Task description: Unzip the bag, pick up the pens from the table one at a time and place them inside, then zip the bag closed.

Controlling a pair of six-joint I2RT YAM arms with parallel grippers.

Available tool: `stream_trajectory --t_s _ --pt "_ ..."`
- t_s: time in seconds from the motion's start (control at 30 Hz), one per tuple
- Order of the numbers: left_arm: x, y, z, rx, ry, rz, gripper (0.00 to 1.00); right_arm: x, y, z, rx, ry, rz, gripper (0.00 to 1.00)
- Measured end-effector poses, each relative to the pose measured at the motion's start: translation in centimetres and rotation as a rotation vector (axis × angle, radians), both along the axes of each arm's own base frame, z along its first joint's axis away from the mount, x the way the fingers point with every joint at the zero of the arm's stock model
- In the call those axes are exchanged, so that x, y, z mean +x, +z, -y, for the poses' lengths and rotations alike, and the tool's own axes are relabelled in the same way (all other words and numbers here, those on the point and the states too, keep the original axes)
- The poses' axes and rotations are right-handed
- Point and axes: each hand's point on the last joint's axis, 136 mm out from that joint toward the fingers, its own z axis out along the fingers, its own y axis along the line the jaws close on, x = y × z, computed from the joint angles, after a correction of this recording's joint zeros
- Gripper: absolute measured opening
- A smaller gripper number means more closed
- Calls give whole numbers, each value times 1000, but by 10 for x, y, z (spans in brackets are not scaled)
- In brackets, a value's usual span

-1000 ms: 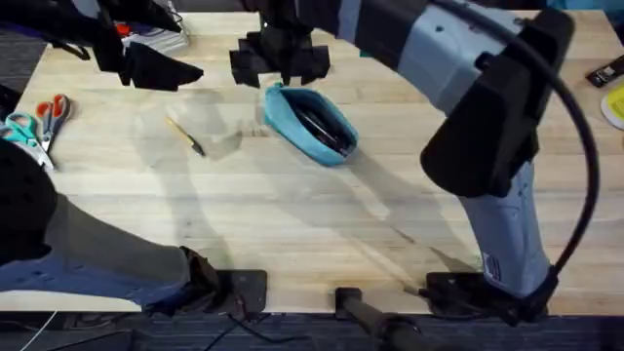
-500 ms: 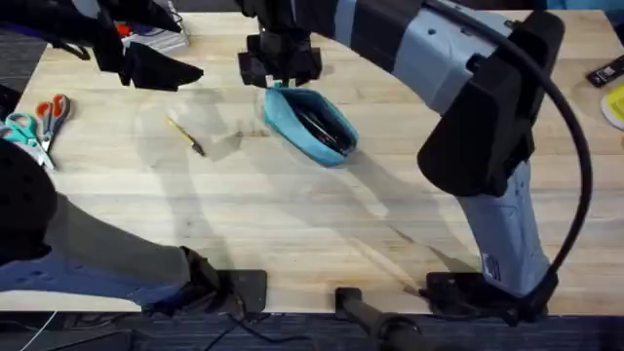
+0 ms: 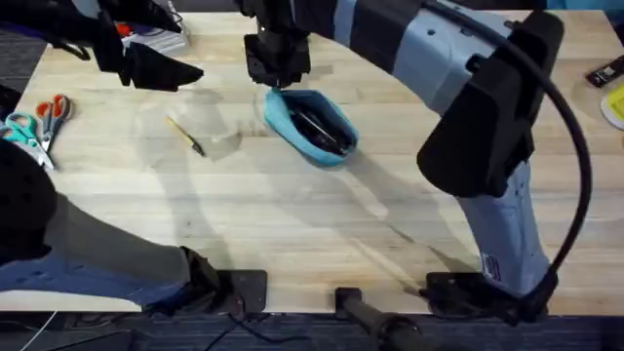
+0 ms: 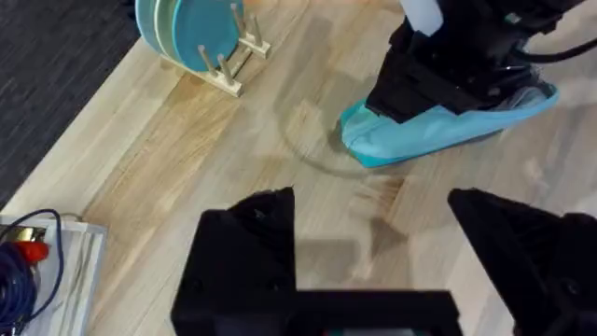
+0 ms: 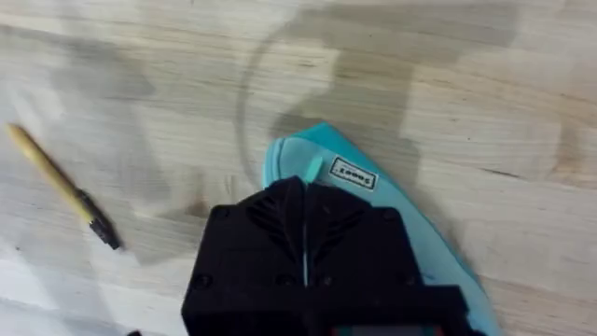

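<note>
One bag (image 3: 310, 125) lies open on plank table (image 3: 292, 224).

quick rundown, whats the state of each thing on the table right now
light blue-teal fabric pouch: lying on the wooden table, zipper open, dark pens inside
right end effector: fingers shut, at the pouch's far end
left end effector: open, holding nothing, off the table
yellow stick with dark tip: lying loose on the table
teal discs: upright in a wooden rack

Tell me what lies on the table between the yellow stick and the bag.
Bare wood; the overhead view shows nothing between the yellow stick and the bag.
</note>
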Motion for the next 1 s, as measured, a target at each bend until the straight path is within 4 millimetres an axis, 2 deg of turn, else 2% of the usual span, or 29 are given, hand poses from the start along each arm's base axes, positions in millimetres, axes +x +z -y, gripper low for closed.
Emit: stream_trajectory --t_s 0.1,0.37,0.73,1.0 --pt "0 0 0 0 0 0 993 2 5 -1 1 13 14 31" --pt "0 0 0 0 0 0 993 13 40 -2 3 49 102 30" --pt "0 0 0 0 0 0 993 15 60 -1 6 62 137 31" --pt "0 0 0 0 0 0 993 12 58 8 -45 80 130 30"
